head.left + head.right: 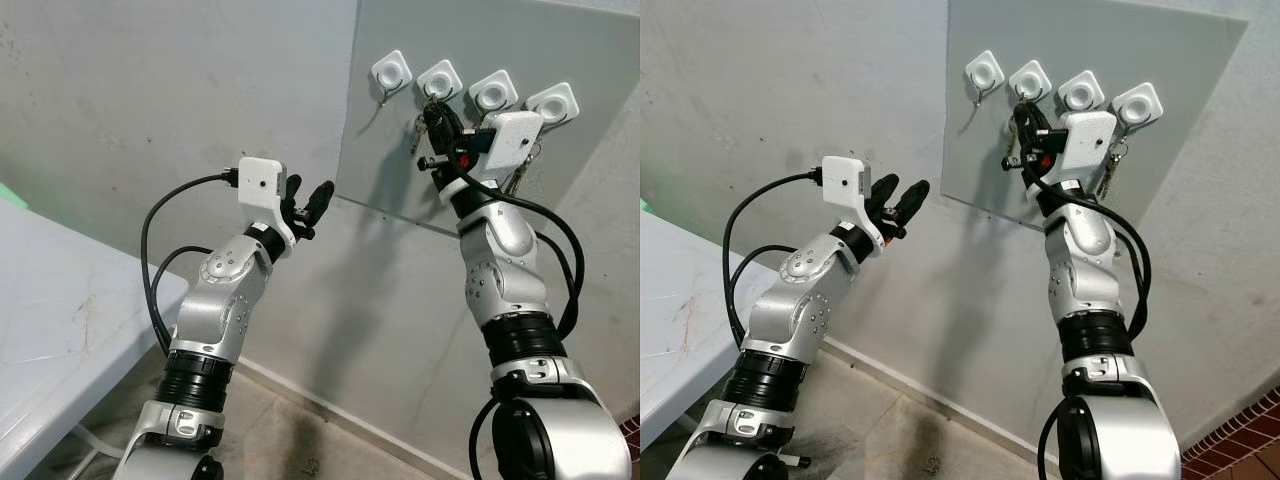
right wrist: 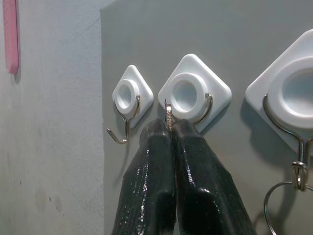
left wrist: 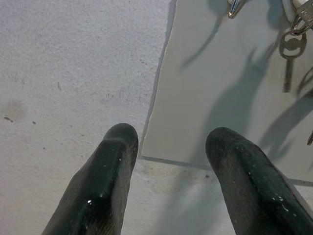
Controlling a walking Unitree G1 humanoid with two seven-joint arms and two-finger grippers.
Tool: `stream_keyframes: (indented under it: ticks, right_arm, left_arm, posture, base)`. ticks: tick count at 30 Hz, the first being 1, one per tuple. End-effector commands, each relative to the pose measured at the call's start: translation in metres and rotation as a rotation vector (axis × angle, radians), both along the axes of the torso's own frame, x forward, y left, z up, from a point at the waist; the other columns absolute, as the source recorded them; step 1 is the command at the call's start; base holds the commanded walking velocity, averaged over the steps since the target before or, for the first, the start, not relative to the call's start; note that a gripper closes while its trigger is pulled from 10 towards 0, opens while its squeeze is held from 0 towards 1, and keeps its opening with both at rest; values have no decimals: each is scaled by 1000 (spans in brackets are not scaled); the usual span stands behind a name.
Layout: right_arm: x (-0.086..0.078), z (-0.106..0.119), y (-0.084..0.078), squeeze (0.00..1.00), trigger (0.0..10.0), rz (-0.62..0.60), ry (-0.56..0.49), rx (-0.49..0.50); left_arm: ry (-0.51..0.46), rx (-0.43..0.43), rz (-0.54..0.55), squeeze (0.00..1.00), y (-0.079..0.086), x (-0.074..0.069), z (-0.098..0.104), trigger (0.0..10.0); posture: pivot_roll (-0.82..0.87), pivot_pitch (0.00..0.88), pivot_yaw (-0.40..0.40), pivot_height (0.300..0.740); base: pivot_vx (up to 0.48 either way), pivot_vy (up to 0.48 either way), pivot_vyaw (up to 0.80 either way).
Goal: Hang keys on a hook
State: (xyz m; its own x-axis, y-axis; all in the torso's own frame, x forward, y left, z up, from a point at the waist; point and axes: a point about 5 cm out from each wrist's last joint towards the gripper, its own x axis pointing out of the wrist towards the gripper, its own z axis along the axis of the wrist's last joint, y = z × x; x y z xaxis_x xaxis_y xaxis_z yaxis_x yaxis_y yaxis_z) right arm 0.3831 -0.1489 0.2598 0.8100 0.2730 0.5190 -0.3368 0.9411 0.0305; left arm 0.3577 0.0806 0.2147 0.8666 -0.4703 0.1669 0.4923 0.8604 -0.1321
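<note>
Head views: right gripper (image 1: 1028, 135) raised against grey wall panel (image 1: 1160, 60), at second white diamond-shaped hook (image 1: 1030, 79); bunch of metal keys (image 1: 422, 130) hangs beside it.
Left wrist: left gripper (image 3: 171, 147) spread wide, empty.
Right wrist: fingers pinched on a thin metal key ring (image 2: 168, 115) touching that hook's wire.

The leftmost hook (image 2: 125, 105) hangs bare, with open panel (image 1: 560, 40) below it. At its 3 o'clock, the right gripper (image 2: 170, 128), pinched on a key ring (image 2: 168, 113), blocks the second hook (image 2: 191, 95). Further toward 3 o'clock, hanging keys (image 3: 288, 54) crowd the next hooks. The left gripper (image 3: 171, 147) hovers spread before the panel's lower corner.
</note>
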Motion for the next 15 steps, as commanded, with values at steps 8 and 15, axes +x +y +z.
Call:
stream_keyframes:
  ticks: [8, 15]
  right_arm:
    - [-2, -1, -17, 0, 10000, -72, 4, 62]
    - [-4, -18, -14, 0, 10000, -59, 67, 51]
  left_arm:
    - [-7, -7, -1, 0, 1, 1, 5, 10000]
    - [-8, -4, 4, 0, 3, 1, 5, 10000]
  posture:
    - [3, 0, -23, 740]
    - [10, 0, -24, 740]
  base:
    - [0, 0, 0]
    - [0, 0, 0]
